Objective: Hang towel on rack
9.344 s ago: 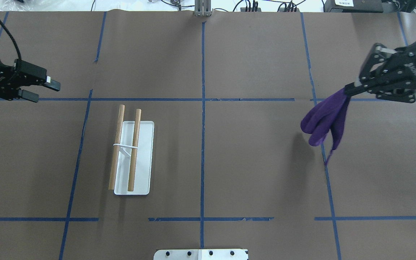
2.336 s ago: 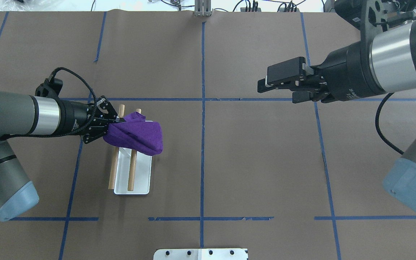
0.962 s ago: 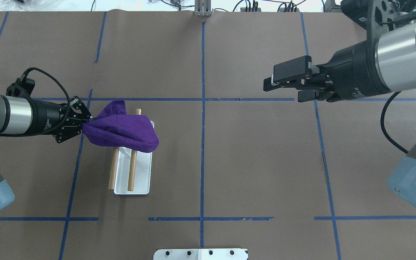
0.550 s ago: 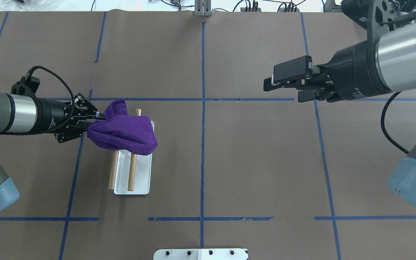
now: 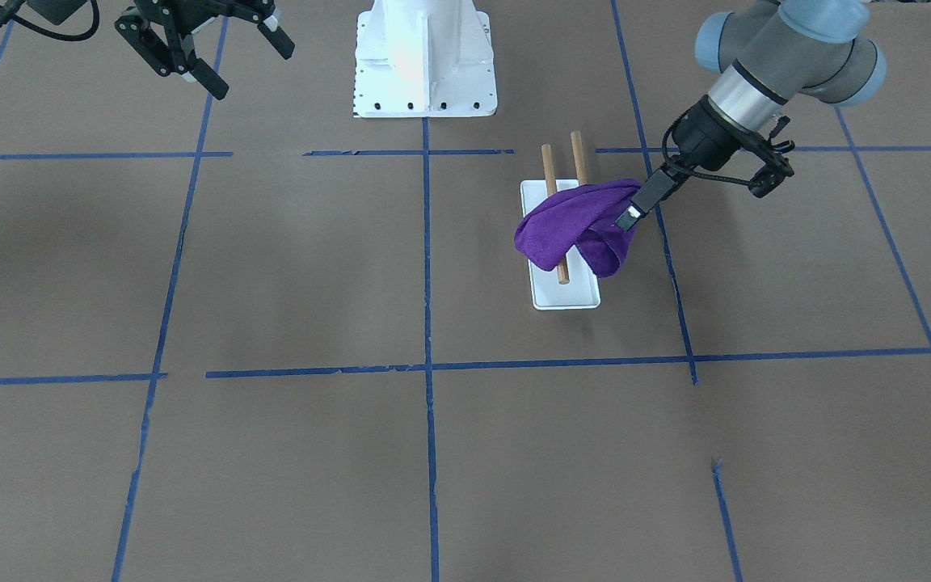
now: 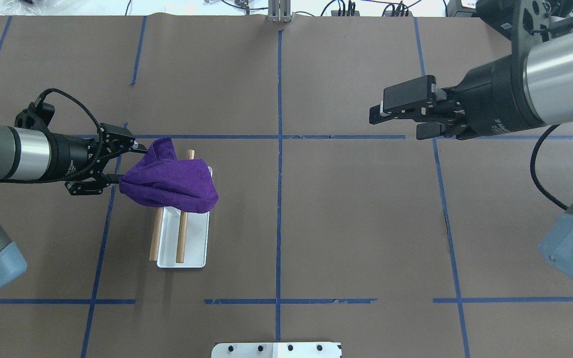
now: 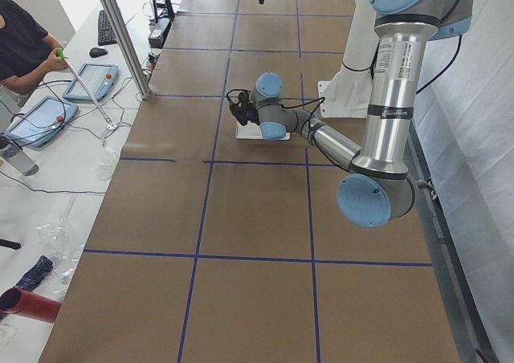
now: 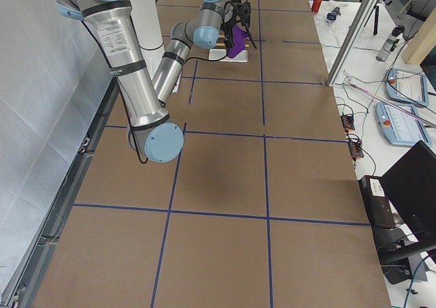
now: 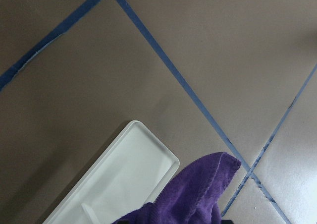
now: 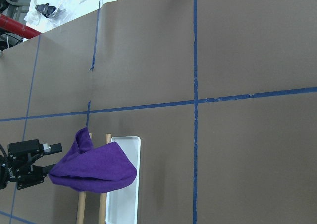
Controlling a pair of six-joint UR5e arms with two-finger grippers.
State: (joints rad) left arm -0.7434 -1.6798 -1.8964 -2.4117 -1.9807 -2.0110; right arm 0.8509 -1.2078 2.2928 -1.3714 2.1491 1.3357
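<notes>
The purple towel [image 6: 169, 181] lies bunched over the far ends of the rack's two wooden dowels [image 6: 182, 238], above the white base [image 6: 194, 243]. It also shows in the front view [image 5: 570, 226] and the right wrist view [image 10: 94, 172]. My left gripper [image 6: 126, 163] is open at the towel's left edge, its jaws spread on either side of the cloth's corner. One of its fingers [image 5: 642, 198] touches the towel. My right gripper [image 6: 381, 115] is open and empty, high over the table's right half.
Brown paper with blue tape lines covers the table. The robot's white pedestal [image 5: 423, 56] stands at the near edge. An operator [image 7: 20, 42] sits beyond the far end with tablets and cables.
My left gripper, shut on the towel earlier, has opened. The towel stays draped on the dowels. The right gripper has drifted slightly right.
</notes>
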